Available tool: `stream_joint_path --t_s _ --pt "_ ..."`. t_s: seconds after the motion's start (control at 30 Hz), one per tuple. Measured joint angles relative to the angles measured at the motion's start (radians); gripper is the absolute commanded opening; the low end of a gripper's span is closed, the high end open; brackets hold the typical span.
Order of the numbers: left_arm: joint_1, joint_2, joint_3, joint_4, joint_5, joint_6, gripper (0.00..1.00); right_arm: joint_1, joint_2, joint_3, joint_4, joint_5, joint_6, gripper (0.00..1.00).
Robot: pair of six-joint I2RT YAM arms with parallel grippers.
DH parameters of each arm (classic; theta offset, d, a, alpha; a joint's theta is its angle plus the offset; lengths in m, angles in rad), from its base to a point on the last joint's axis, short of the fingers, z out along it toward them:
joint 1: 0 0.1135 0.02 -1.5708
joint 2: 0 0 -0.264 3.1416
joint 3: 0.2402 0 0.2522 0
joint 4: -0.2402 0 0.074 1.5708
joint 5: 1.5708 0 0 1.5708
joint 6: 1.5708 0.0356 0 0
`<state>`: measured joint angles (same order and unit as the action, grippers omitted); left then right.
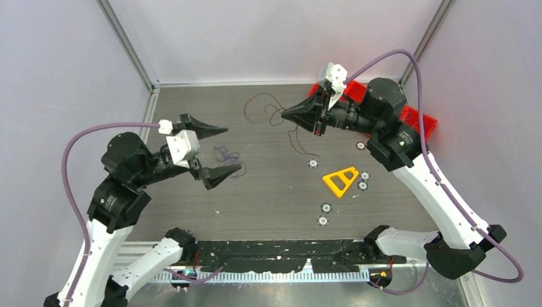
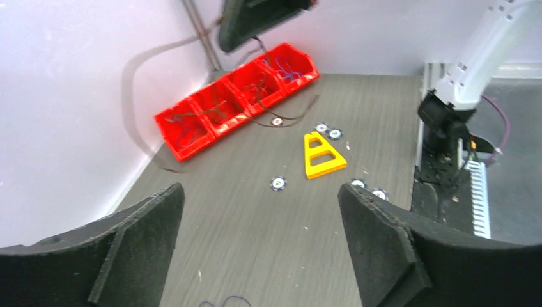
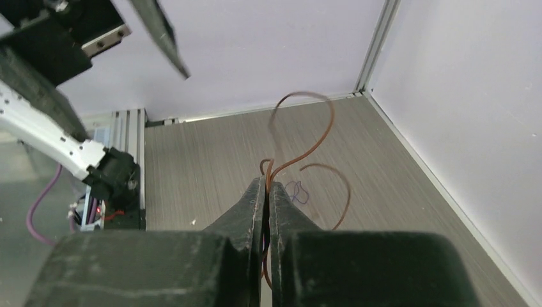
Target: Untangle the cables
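My right gripper [image 1: 284, 115] [image 3: 266, 184] hangs over the back of the table, shut on a thin dark brown cable [image 1: 267, 107] [image 3: 314, 137]. That cable loops out ahead of the tips and hangs in the air. A small purple cable [image 1: 227, 155] [image 3: 298, 190] [image 2: 225, 300] lies curled and loose on the table. My left gripper [image 1: 234, 149] [image 2: 261, 192] hovers high above it with its jaws wide open and nothing between them. In the left wrist view the brown cable [image 2: 291, 119] drapes past the red bins.
A row of red bins [image 1: 418, 121] [image 2: 236, 105] with wire pieces inside stands at the back right. A yellow triangle [image 1: 340, 181] [image 2: 323, 155] and several round chips [image 1: 325, 208] [image 2: 277, 183] lie right of centre. Walls close in the left, back and right sides.
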<state>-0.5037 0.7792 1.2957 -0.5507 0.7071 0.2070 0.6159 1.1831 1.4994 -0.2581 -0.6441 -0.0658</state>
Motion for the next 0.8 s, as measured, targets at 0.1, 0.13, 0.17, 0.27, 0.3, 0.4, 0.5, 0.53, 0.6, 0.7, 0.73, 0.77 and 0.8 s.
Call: stream_joint_path --t_s 0.1,0.13,0.17,0.27,0.3,0.4,0.5,0.53,0.6,0.7,0.73,0.77,0.8 --pt "0.000 0.016 0.015 0.028 -0.050 -0.023 1.00 0.000 -0.014 -0.001 -0.048 -0.030 -0.058 0.05" --pt "0.000 0.029 0.014 0.037 -0.060 -0.028 0.99 0.000 -0.016 -0.001 -0.064 -0.040 -0.072 0.05" --pt "0.000 0.046 0.014 0.047 -0.063 -0.036 1.00 0.000 -0.018 -0.001 -0.075 -0.050 -0.084 0.05" --pt "0.000 0.101 0.014 0.076 -0.060 -0.059 1.00 0.000 -0.018 -0.001 -0.117 -0.076 -0.117 0.05" --pt "0.000 0.119 0.014 0.088 -0.060 -0.073 0.99 0.000 -0.018 -0.001 -0.130 -0.082 -0.124 0.05" --pt "0.000 0.177 0.013 0.118 -0.060 -0.130 0.99 0.003 -0.018 -0.001 -0.152 -0.098 -0.143 0.05" --pt "-0.015 0.219 0.005 0.158 -0.056 -0.183 0.92 0.008 -0.018 -0.001 -0.164 -0.104 -0.148 0.05" --pt "-0.025 0.225 0.002 0.168 -0.055 -0.190 0.89 0.010 -0.018 -0.001 -0.165 -0.104 -0.148 0.05" --pt "-0.062 0.235 -0.012 0.196 -0.048 -0.203 0.83 0.014 -0.018 -0.001 -0.164 -0.105 -0.147 0.05" --pt "-0.100 0.244 -0.031 0.230 -0.032 -0.215 0.71 0.023 -0.018 -0.001 -0.159 -0.106 -0.138 0.05" --pt "-0.106 0.248 -0.035 0.243 -0.029 -0.224 0.65 0.024 -0.018 -0.001 -0.155 -0.105 -0.133 0.06" --pt "-0.109 0.253 -0.040 0.259 -0.028 -0.230 0.59 0.025 -0.018 -0.001 -0.150 -0.105 -0.125 0.05" --pt "-0.110 0.260 -0.043 0.276 -0.027 -0.240 0.53 0.026 -0.018 -0.001 -0.144 -0.105 -0.117 0.05"
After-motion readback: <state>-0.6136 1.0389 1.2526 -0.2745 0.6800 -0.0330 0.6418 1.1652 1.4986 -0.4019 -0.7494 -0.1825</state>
